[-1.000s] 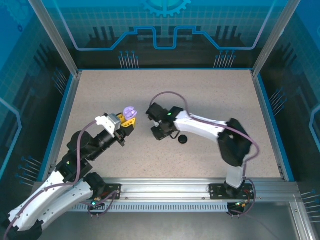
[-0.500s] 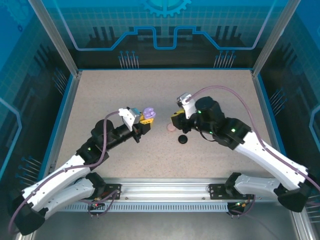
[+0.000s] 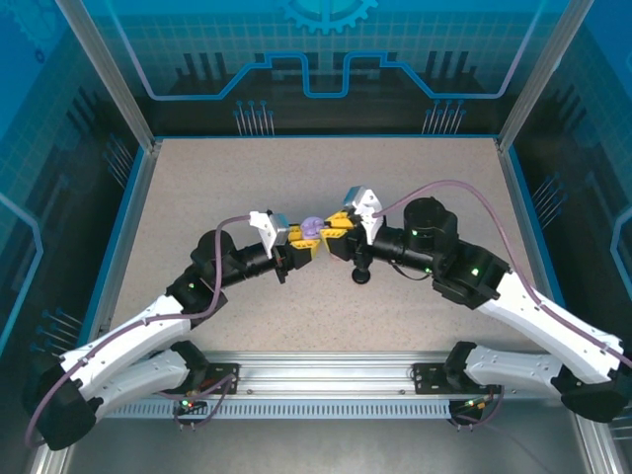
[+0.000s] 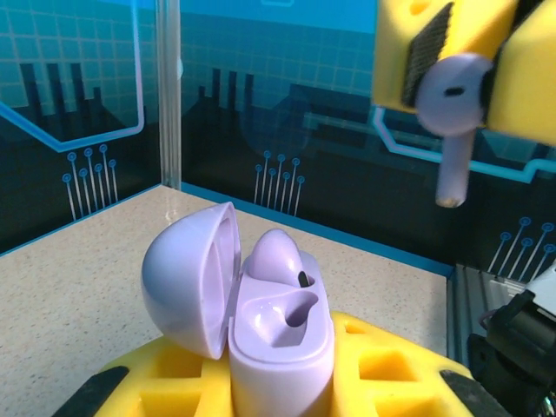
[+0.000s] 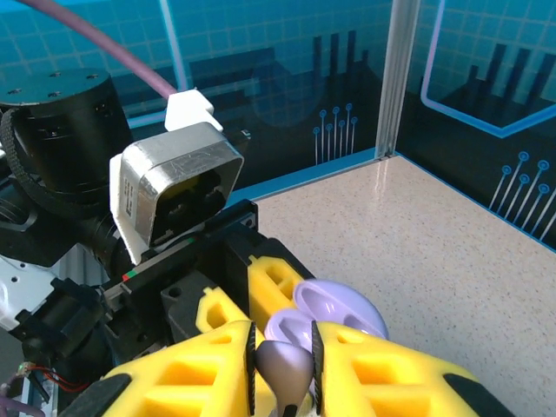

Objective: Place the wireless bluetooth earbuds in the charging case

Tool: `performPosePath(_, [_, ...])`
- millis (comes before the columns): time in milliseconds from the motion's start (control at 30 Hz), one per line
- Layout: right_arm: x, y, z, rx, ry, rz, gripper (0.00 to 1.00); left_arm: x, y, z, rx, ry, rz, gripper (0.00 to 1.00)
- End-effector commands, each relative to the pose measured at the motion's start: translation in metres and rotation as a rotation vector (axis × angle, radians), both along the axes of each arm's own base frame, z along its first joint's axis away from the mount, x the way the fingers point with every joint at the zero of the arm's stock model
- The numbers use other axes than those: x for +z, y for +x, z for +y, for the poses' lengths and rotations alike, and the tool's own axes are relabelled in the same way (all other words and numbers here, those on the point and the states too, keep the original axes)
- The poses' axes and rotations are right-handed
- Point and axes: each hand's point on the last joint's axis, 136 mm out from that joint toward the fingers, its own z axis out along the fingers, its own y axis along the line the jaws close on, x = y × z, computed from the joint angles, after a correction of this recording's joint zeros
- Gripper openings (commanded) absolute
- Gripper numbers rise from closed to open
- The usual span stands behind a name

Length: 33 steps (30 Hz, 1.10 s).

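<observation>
Earbud (image 4: 453, 91) head sits half-buried in the right gripper (image 4: 459, 65) pinch on our left wrist cam, above the open case (image 4: 280, 321) the left gripper (image 4: 278, 387) clamps. Right wrist: stem cropped at the bottom. Overhead we see left arm (image 3: 148, 331) and right arm (image 3: 533, 306) reaching inward, nose-to-nose.

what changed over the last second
The left gripper carried the open lilac case right, toward the centre. The right gripper, shut on a lilac earbud, swung in to meet it, bud close to the case. The black disc stayed on the table.

Earbud (image 5: 284, 369) stem, case (image 4: 278, 356) base cut off at edge.
</observation>
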Motion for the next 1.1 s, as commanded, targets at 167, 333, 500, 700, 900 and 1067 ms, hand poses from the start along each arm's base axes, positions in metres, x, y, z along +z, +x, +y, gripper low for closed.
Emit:
performPosePath(167, [0.02, 0.007, 0.021, 0.031, 0.005, -0.085, 0.24, 0.011, -0.01, -0.002, -0.056, -0.043, -0.023, 0.0])
performPosePath(333, [0.017, 0.011, 0.025, 0.023, -0.007, -0.083, 0.24, 0.012, -0.01, -0.001, -0.055, -0.045, -0.019, 0.0])
performPosePath(500, [0.01, 0.012, 0.025, 0.021, -0.025, -0.066, 0.24, 0.014, -0.011, -0.001, -0.055, -0.048, -0.022, 0.0])
performPosePath(700, [-0.002, 0.011, 0.025, 0.022, -0.049, -0.042, 0.24, 0.015, -0.01, 0.0, -0.048, -0.05, -0.021, 0.0])
performPosePath(900, [-0.012, 0.012, 0.025, 0.011, -0.074, -0.028, 0.24, 0.016, -0.009, 0.0, -0.045, -0.05, -0.018, 0.0])
performPosePath(1067, [-0.017, 0.013, 0.027, 0.015, -0.09, -0.02, 0.24, 0.016, -0.009, -0.001, -0.047, -0.05, -0.016, 0.0])
